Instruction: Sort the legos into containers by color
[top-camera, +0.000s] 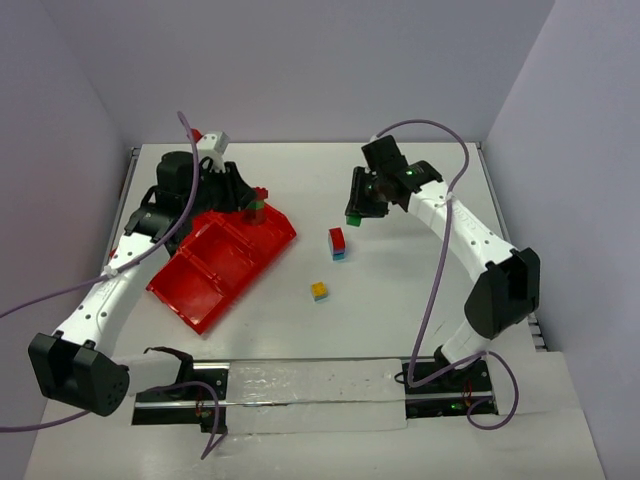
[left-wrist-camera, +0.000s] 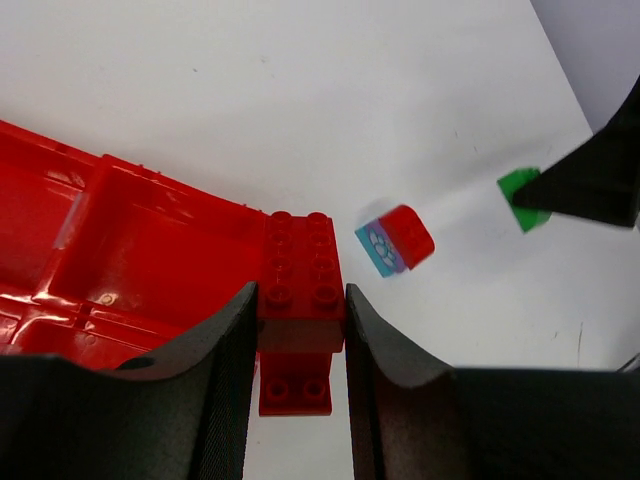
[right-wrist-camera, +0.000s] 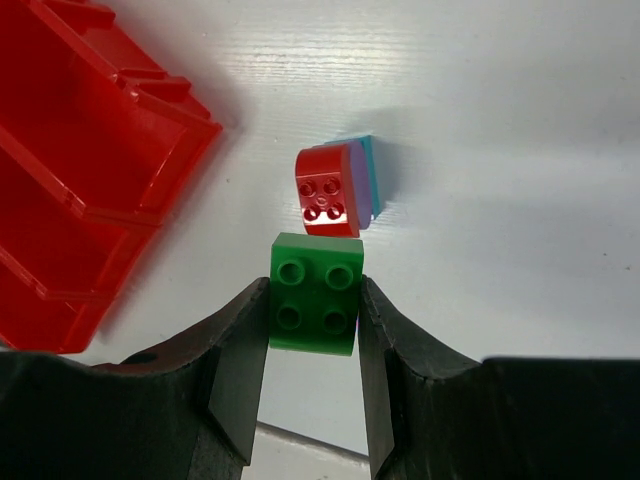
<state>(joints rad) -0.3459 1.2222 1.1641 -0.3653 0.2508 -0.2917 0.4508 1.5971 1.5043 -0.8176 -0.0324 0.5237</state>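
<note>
My left gripper (top-camera: 250, 203) is shut on a red brick (left-wrist-camera: 300, 285), holding it over the far right corner of the red tray (top-camera: 205, 275). A second red piece (left-wrist-camera: 296, 385) hangs under the brick. My right gripper (top-camera: 354, 213) is shut on a green brick (right-wrist-camera: 315, 293) and holds it above the table. A red-and-teal cube (top-camera: 338, 243) lies on the table just below the right gripper and also shows in the right wrist view (right-wrist-camera: 335, 190). A yellow-and-blue cube (top-camera: 319, 291) lies nearer the front.
The tray's compartments (left-wrist-camera: 130, 240) show low dividing walls and look bare in the left wrist view. Purple cables arc above both arms. A white strip (top-camera: 310, 395) runs between the arm bases at the near edge.
</note>
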